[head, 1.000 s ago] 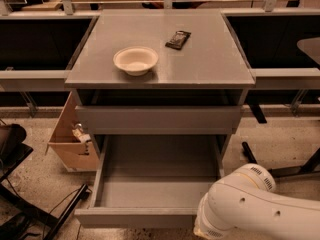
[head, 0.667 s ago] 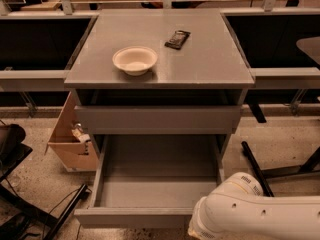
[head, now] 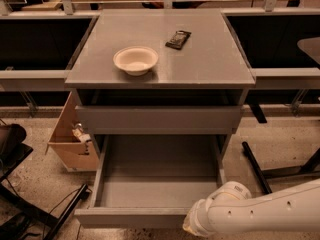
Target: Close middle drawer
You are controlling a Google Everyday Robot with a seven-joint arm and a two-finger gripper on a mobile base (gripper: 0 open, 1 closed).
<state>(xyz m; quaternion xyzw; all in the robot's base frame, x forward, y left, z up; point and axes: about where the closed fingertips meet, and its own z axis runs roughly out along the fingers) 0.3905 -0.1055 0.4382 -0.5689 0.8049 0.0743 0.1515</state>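
Speckled flooring surrounds a gray cabinet (head: pixel 160 116). The gripper (head: pixel 193 227) sits at the right end of the middle drawer's (head: pixel 150 184) front panel; its state cannot be told. That drawer stands wide open just behind it. Farther back, on the cabinet top, rest a white bowl (head: pixel 135 60) and a dark packet (head: pixel 178 39).

Two drawers (head: pixel 157 184), one bowl (head: pixel 135 60), one packet (head: pixel 178 39)

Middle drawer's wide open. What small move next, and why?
Probably push the middle drawer straight into the cabinet: it is pulled far out, and the hand sits at its front panel, right of centre.
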